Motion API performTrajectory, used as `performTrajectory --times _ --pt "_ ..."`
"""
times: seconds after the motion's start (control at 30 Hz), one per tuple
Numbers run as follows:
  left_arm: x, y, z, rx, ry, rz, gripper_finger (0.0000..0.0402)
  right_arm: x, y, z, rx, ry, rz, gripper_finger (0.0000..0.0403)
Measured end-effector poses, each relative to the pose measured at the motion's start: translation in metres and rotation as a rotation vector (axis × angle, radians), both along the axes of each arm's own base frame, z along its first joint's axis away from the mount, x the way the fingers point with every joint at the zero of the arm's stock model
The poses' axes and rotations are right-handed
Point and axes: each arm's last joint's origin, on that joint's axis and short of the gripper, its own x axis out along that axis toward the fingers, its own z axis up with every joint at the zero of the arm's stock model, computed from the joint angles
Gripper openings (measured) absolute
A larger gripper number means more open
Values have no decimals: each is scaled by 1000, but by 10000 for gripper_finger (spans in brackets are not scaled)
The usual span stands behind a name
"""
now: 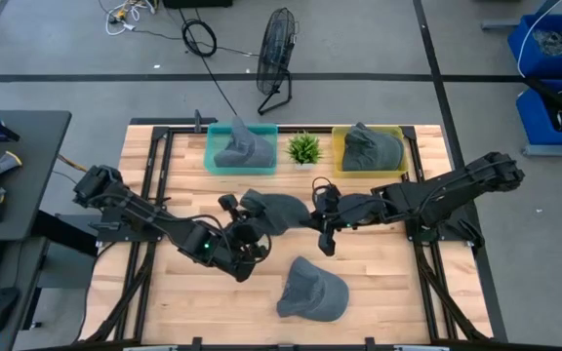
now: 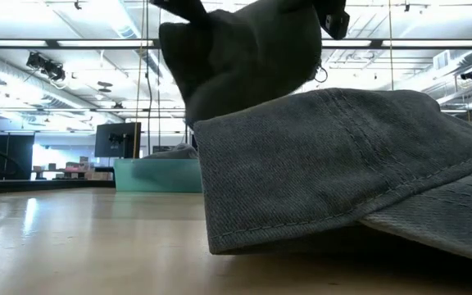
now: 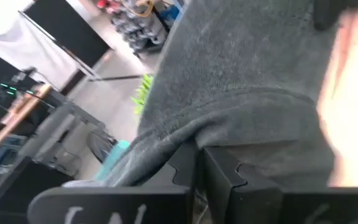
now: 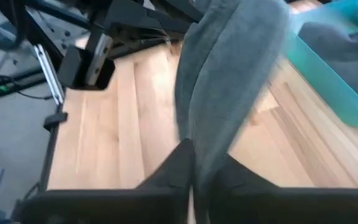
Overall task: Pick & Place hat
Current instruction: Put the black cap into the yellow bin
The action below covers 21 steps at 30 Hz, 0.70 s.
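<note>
A grey cap (image 1: 281,209) hangs between both arms above the middle of the table; it also shows high in the low view (image 2: 244,49). My left gripper (image 1: 249,216) is shut on its left end, my right gripper (image 1: 318,216) on its right end. A second grey cap (image 1: 312,291) rests on the table near the front edge, and it fills the low view (image 2: 342,164). A teal bin (image 1: 242,148) and a yellow bin (image 1: 369,148) at the far edge each hold a grey cap. My left gripper pinches a fold of the cap's cloth (image 3: 194,138) between its two fingers (image 3: 222,177), coming from the table's left. The cap is lifted clear of the table. My right gripper pinches the cap's other end (image 4: 197,140) between its two fingers (image 4: 169,168), coming from the table's right. The cloth stretches away from the fingers toward the other arm, clear of the wood.
A small green plant (image 1: 304,148) stands between the two bins. Black frame rails (image 1: 154,185) run along both sides of the table. A fan (image 1: 277,54) and cables lie on the floor beyond the far edge.
</note>
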Motion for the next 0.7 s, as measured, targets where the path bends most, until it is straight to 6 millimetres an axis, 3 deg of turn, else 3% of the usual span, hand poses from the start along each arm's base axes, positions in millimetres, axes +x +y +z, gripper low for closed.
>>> performTrajectory --times 0.07,0.53,0.7 --pt "2 4 -1 -30 15 -12 32 -1 0 -2 -2 26 -5 12" --pt "15 33 -4 -123 77 -12 151 -13 -10 -17 -22 184 -225 15" --pt "15 35 -4 -125 78 -7 169 -30 -15 -3 -4 161 -262 12"
